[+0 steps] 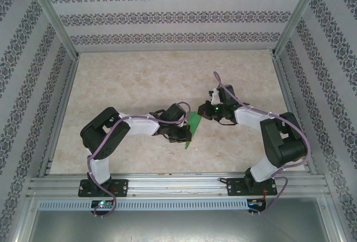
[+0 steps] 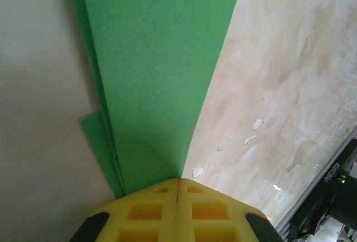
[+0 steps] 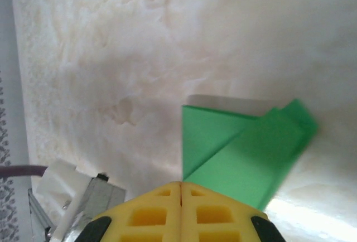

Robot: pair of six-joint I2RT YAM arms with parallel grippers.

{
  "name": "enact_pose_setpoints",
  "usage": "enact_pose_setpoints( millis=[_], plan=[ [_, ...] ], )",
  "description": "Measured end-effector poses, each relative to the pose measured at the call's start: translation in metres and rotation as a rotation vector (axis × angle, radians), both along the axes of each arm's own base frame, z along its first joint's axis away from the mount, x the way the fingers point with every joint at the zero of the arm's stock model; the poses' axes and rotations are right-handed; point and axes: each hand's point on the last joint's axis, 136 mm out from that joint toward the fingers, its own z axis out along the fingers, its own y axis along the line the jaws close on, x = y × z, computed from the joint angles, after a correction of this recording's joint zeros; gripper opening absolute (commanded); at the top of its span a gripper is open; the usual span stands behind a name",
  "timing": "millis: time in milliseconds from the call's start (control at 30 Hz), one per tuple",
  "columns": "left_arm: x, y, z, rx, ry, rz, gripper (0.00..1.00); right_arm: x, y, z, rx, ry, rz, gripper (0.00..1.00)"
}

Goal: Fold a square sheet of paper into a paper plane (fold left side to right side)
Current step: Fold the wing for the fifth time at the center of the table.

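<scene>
We're at the folded green sheet point(image 2: 159, 69) with closed jaws: left gripper point(image 2: 178, 182) down at the paper, right gripper point(image 3: 181, 185) empty above it.

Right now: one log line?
paper: green, folded, layered | left pincer: shut, tips at paper | right pincer: shut, tips above paper | pinch: unclear

The top external camera looks steeply down from the near edge over the whole table point(image 1: 139, 80); both wrist cameras (very near, facing down) share the green paper point(image 2: 162, 74).
</scene>
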Motion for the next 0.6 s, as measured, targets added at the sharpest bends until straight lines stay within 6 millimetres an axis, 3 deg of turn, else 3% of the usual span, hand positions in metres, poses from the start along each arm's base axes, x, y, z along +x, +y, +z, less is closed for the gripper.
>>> enact_pose_setpoints(
  millis=[167, 433, 600],
  plan=[
    [0.0, 0.0, 0.0, 0.002, -0.002, 0.0, 0.04, -0.014, 0.017, -0.011, 0.01, 0.057, 0.028, 0.0],
    [-0.001, 0.001, 0.001, 0.015, 0.001, 0.0, 0.05, -0.027, 0.014, -0.052, -0.022, 0.181, 0.01, 0.0],
    [-0.002, 0.002, 0.003, 0.033, 0.011, -0.002, 0.09, -0.028, 0.015, -0.053, -0.013, 0.183, 0.017, 0.0]
  ],
)
